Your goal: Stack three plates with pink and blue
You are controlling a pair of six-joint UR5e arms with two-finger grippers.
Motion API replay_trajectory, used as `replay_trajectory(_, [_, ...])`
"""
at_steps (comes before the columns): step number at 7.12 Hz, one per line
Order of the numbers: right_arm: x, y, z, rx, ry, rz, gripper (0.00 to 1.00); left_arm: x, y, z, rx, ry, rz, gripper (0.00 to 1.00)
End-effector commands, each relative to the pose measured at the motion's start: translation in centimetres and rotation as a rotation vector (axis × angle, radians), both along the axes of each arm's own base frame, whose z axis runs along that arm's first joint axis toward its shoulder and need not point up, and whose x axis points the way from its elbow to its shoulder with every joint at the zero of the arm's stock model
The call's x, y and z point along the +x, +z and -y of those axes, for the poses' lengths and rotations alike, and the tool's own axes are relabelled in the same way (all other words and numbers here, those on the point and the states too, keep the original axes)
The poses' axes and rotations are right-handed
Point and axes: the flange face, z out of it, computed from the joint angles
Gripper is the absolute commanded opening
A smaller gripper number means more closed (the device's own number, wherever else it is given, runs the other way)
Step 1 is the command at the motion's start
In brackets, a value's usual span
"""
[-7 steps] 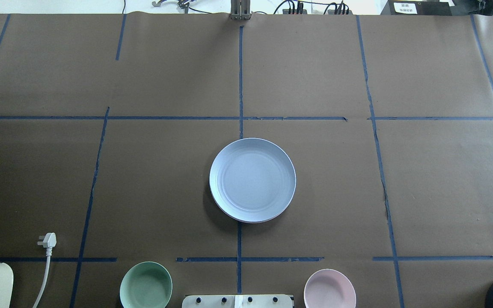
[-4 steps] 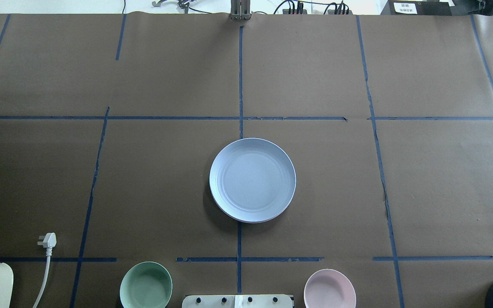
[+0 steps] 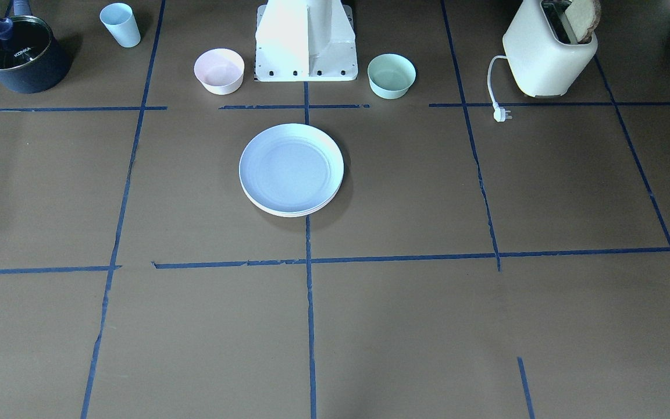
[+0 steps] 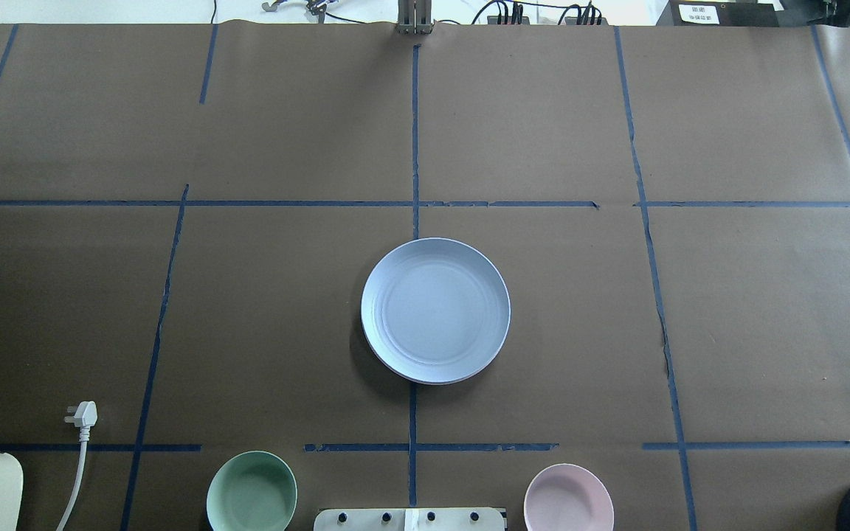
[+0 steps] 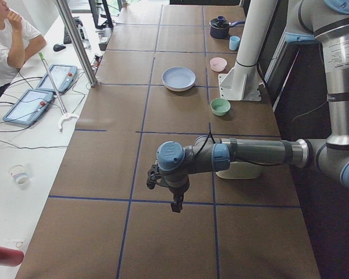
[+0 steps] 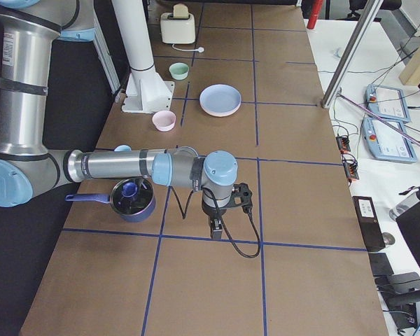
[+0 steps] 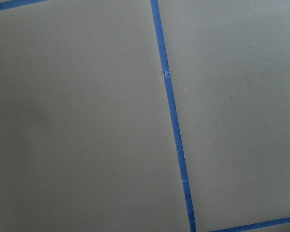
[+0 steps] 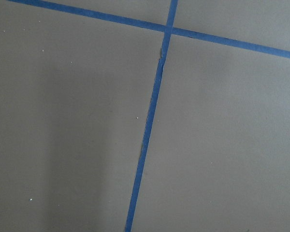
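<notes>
The blue plate (image 3: 288,166) topped the pile (image 3: 294,213) near the white stand (image 3: 306,43). The left gripper (image 5: 175,204) and right gripper (image 6: 215,231) hung far from it. I could not tell if they were open, but they were not holding anything.

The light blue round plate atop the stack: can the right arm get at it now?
Probably yes: only bare brown table lies between the right gripper and the light blue plate; the small pink bowl stands aside.

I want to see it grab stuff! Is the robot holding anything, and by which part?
Nothing looks held. The plates sit stacked alone; the left pincer and right pincer hang far from them, carrying nothing I can see.
</notes>
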Motion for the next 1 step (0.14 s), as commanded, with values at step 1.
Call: replay_trajectory(1, [-0.13,0.04,0.02,-0.001,-0.003,0.0,1.0,0.0,0.04,-0.03,-0.002,0.0,-0.001,1.0])
